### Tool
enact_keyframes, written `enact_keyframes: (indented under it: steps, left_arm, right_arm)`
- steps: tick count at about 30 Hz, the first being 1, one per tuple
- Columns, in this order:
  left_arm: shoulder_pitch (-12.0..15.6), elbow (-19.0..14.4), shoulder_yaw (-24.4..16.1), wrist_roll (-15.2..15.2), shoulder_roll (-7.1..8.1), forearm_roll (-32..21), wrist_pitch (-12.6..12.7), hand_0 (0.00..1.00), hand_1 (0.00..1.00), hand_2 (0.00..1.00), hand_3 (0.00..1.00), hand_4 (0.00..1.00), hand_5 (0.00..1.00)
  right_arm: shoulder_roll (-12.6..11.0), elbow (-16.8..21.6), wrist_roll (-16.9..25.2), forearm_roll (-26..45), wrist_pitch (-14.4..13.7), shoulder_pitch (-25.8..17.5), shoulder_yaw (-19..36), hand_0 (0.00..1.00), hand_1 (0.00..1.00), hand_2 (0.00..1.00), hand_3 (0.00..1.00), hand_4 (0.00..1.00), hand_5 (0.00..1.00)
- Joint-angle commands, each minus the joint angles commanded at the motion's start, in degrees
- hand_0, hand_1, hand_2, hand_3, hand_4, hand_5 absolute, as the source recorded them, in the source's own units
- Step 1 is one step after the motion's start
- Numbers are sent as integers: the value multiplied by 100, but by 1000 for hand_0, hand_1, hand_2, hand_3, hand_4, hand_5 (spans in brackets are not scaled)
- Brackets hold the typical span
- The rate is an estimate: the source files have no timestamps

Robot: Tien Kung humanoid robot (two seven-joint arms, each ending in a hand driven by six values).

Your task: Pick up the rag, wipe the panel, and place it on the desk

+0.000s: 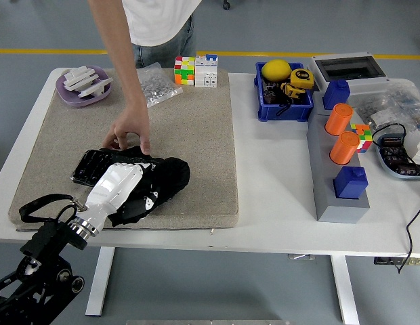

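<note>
Black rag [166, 177] sits at approx 5 o'clock on the beige mat [196, 128], bunched over the right end of the dark panel [95, 164]. Left hand [122, 189], white-backed, is pressed down on the rag w/ fingers curled into the cloth, gripping it. Person's hand [131, 130] at the panel's 12 o'clock edge, fingertips touching it, pinning it to the mat. Purple dish [83, 84] way off at 11 o'clock; blue bin [284, 101] at 1 o'clock on the white table [278, 183].
</note>
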Motion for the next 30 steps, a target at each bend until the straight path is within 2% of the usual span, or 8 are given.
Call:
enact_keyframes:
  steps: [20,26,30]
  left_arm:
    - [128,579,-979,0,-118,206,137,256,302,555,521,371,2]
    - [128,802,-1429,17,-89,345,120,256,305,555,521,378,2]
    - [158,786,-1704,89,-45,535,82,259,306,554,519,377,2]
  right_arm:
    - [24,0,26,-176,41,-23,126,761,623,676,610,998,509]
    - [26,0,30,-268,48,-8,209,760,622,677,610,998,511]
    - [32,0,42,-373,70,-17,320,759,623,677,610,998,512]
